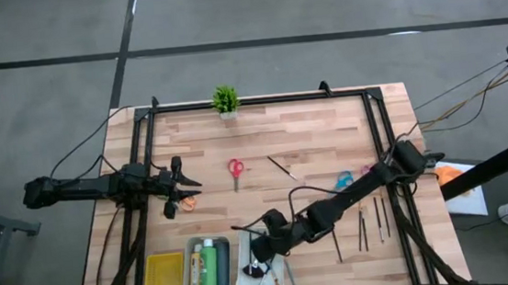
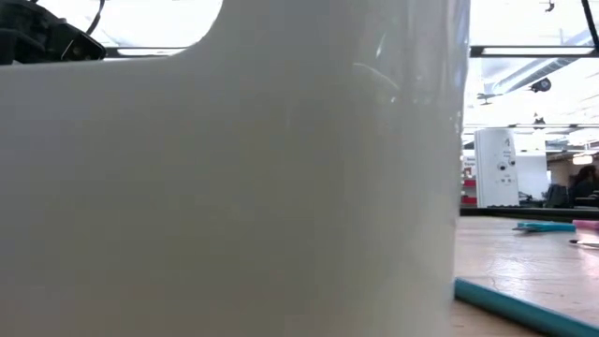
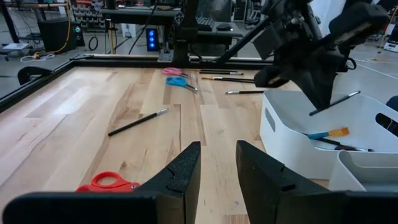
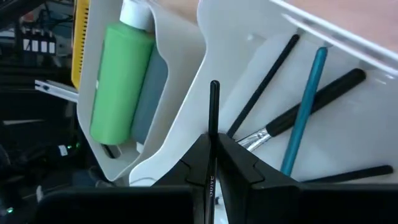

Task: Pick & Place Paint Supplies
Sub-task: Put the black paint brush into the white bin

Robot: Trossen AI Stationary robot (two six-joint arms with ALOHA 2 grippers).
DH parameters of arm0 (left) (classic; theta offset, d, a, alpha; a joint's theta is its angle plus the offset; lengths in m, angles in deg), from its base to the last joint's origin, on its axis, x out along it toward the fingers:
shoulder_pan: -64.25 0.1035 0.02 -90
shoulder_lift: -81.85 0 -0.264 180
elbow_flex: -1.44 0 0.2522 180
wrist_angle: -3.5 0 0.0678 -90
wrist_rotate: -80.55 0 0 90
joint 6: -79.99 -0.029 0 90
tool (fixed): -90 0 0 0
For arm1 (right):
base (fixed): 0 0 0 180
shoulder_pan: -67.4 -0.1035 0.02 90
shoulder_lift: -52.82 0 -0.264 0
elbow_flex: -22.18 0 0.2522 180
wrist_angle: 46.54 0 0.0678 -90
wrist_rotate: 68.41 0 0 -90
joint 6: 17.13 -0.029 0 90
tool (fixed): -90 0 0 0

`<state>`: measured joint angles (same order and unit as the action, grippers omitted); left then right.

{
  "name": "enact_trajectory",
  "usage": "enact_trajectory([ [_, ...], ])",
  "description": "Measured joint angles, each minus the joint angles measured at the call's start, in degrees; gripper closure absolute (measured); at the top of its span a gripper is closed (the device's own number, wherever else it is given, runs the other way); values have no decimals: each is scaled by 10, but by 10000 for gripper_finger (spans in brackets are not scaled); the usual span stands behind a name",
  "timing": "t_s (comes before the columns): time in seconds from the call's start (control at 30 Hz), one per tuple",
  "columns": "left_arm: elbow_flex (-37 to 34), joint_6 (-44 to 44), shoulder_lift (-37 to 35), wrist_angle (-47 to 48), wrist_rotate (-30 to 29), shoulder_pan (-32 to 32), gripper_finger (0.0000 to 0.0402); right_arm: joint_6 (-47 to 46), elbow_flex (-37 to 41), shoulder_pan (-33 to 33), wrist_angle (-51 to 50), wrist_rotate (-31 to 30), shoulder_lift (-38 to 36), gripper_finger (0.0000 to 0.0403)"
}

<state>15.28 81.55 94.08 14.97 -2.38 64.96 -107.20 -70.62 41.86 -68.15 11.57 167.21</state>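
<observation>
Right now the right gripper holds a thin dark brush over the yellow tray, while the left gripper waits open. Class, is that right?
Not quite: the right gripper holds the thin dark brush over the white tray, not the yellow one, as the high view shows. The left gripper does wait open.

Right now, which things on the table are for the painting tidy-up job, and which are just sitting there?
For the job:
- thin brush held in the right gripper over the white tray
- green bottle
- red scissors
- blue scissors
- loose brush

Just sitting there:
- potted plant
- yellow tray
</observation>
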Motion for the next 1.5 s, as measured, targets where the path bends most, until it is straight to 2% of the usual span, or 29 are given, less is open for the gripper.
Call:
enact_trajectory([
  [0.53, 0, 0, 0, 0, 0, 0, 297, -10, 2, 4, -36, -2, 0, 382],
  [0.8, 0, 0, 0, 0, 0, 0, 297, -2, 2, 4, -36, -2, 1, 313],
  [0.97, 0, 0, 0, 0, 0, 0, 297, 5, 2, 4, -36, -2, 1, 306],
  [1.23, 0, 0, 0, 0, 0, 0, 297, 68, 1, 12, -48, -4, -28, 305],
  [1.5, 0, 0, 4, -2, 0, 0, 297, 158, 0, 41, -152, -23, -103, 305],
])
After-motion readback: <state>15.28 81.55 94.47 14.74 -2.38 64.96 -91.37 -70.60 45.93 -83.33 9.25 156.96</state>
